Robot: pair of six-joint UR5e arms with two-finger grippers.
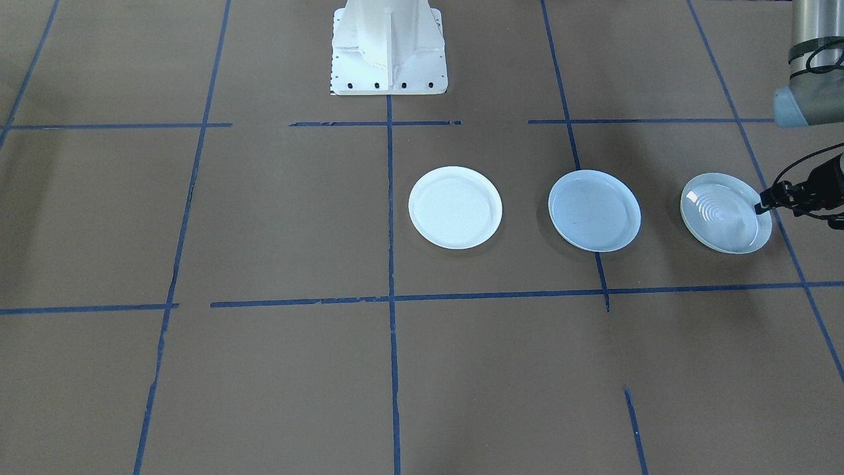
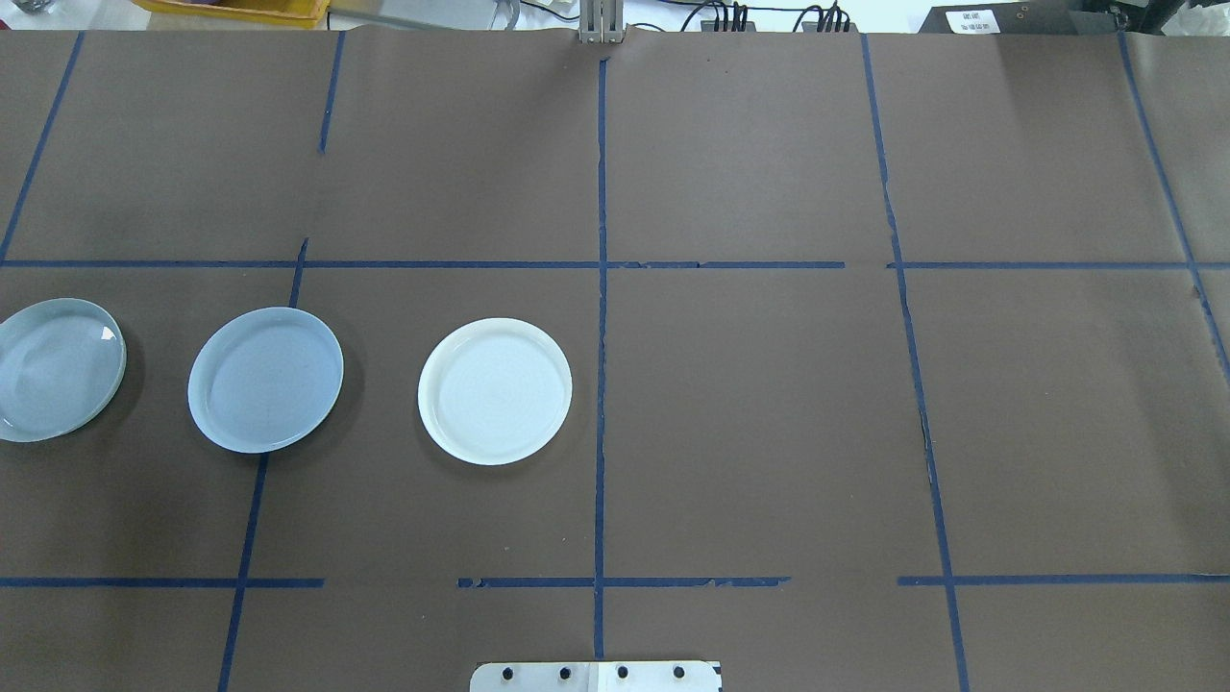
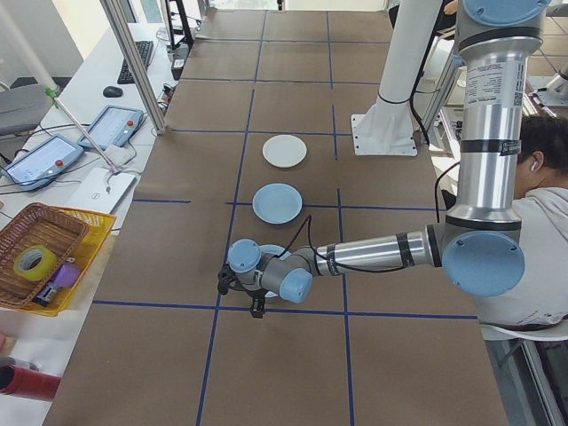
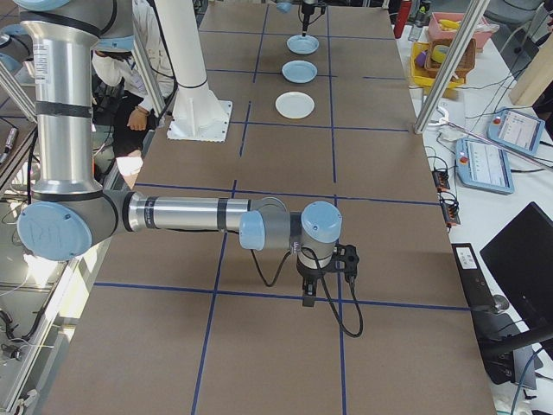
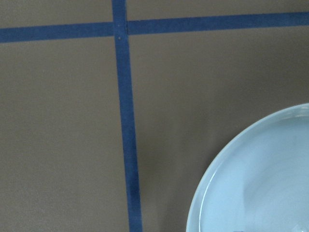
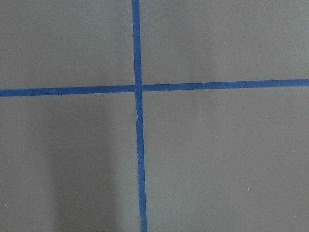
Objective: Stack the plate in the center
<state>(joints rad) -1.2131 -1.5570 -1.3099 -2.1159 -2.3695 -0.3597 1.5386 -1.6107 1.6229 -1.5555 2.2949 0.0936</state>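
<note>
Three plates in a row on the brown surface [image 1: 264, 369]: white plate [image 1: 455, 208], smooth blue-grey center plate [image 1: 594, 210] between it and the ringed plate [image 1: 725, 212], all apart. Left end effector [image 1: 765, 203] sits over the ringed plate's outer rim; can't tell if its fingers are apart or together. Right end effector [image 4: 309, 296] hangs far from the plates, state unclear

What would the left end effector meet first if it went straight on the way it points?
Probably the ringed plate: the left end effector points down at its outer rim. Height above it is unclear.
</note>
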